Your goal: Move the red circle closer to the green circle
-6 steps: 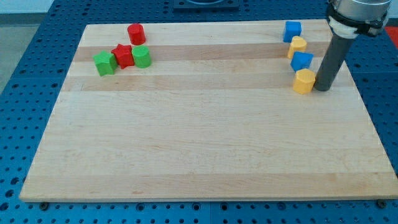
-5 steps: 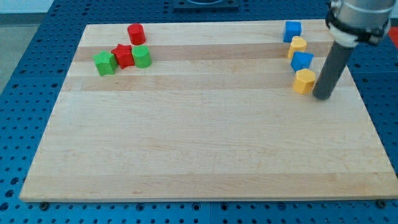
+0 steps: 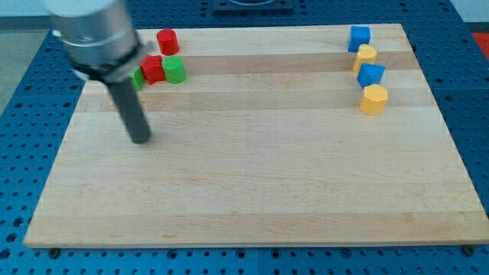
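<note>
A pale wooden bench (image 3: 260, 176) with visible plank seams and fine grain is seen on a blue perforated base (image 3: 23, 92). No jaws are carried by the arm; a smooth dark cylindrical rod is carried instead, and my tip (image 3: 141, 140) rests on bare wood at the left, touching no block.

The red circle (image 3: 167, 40), a short matte cylinder, stands at about 1 o'clock from my tip, near the bench's far edge. The green circle (image 3: 175, 69) lies just at 5 o'clock from it, apart from it, and touches a red star-shaped block (image 3: 153, 69). A second green block (image 3: 137, 76) is largely hidden behind the rod.

At the right, a column is formed by a blue cube (image 3: 359, 37), a rounded yellow block (image 3: 367, 54), a blue block (image 3: 370, 75) and a yellow hexagonal block (image 3: 374, 100).
</note>
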You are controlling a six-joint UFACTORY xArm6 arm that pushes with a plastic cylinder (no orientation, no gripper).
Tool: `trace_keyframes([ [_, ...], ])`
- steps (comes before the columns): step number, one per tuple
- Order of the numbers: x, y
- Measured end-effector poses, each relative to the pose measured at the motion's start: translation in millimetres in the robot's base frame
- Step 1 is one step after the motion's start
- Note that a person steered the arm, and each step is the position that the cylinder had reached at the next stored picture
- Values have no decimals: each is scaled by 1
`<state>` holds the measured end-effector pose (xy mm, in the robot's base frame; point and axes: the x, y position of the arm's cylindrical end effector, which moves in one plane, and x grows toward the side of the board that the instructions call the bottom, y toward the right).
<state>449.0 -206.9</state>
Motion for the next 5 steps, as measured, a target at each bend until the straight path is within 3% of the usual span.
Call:
trace_keyframes([
  [1,-51,-86],
  [2,-84,-98],
  [3,-201,-80],
  [4,-258,-44],
  [5,-254,0],
])
